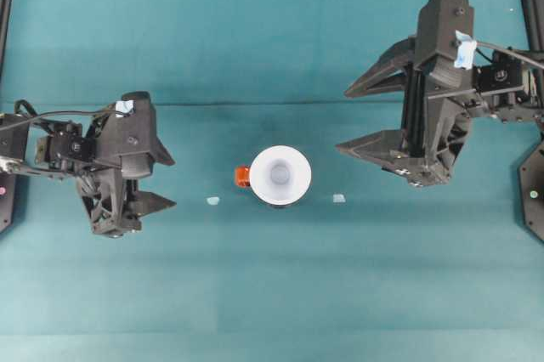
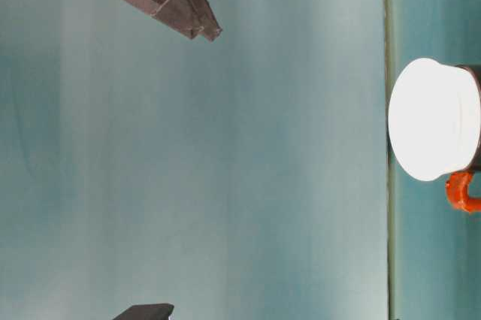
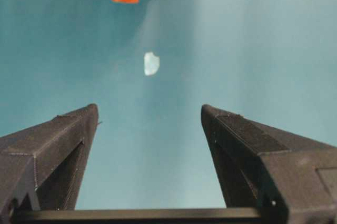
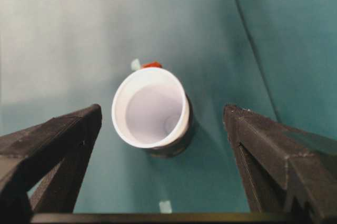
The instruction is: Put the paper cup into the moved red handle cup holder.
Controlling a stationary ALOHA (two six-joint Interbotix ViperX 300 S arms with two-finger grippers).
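- Overhead: the paper cup [image 1: 280, 175] sits mid-frame inside the red handle cup holder [image 1: 242, 177]; the left gripper [image 1: 161, 182] and right gripper [image 1: 361, 118] stand wide open, empty, well apart from it.
- Right wrist: cup seated upright at centre; a straight retreat should avoid tipping it.

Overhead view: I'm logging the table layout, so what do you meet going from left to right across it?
Left gripper → small pale scrap → red handle of the cup holder → paper cup → second pale scrap → right gripper.
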